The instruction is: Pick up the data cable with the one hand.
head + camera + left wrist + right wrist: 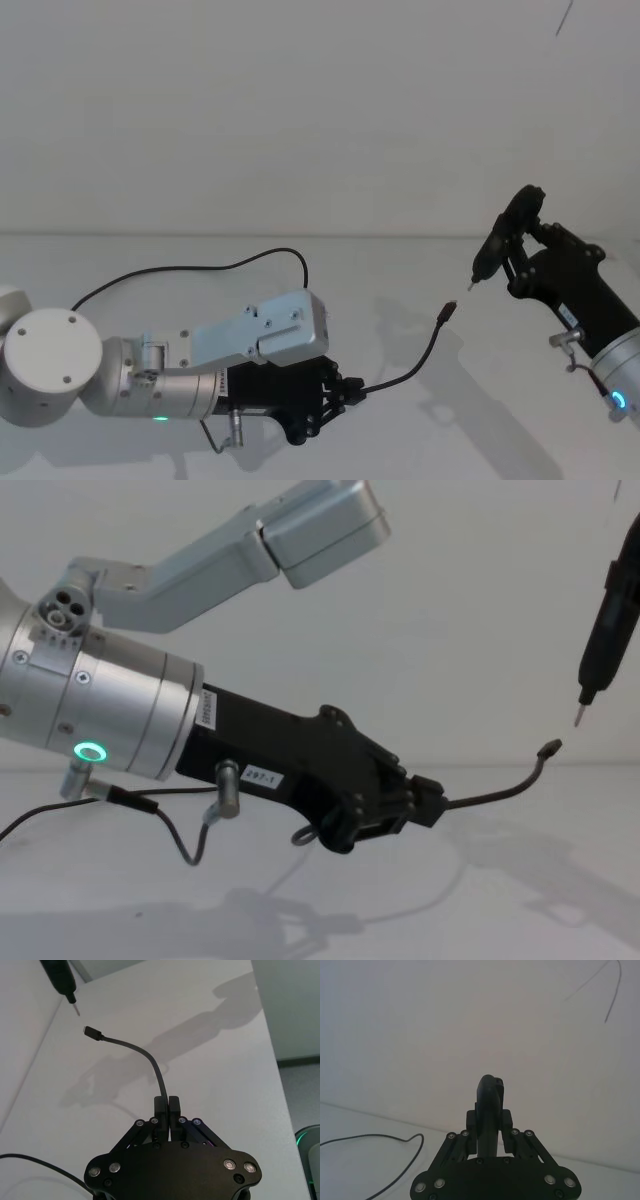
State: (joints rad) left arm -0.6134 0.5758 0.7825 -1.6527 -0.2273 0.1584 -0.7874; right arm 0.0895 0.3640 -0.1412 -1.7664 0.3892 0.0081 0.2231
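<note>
- The left gripper (348,388), at the end of a silver arm lying low across the white surface (400,260), is clamped on the cable (420,365), jaws pressed together with the cord pinched between them.
- From the jaws the cable arcs forward and up, clear of the surface, casting a shadow below.
- Its plug (448,310) hangs in the air, just beneath the metal tip of the tool (495,250), not touching it.
- The right gripper (515,262), raised at the right, is closed around that black pen-like tool, tip pointing down.
- A green ring light (91,752) glows on the left wrist; a "297-1" label (260,777) sits on the gripper body.
- A black lead (180,268) loops over the surface behind the left arm; whether it is the same cable cannot be told.
</note>
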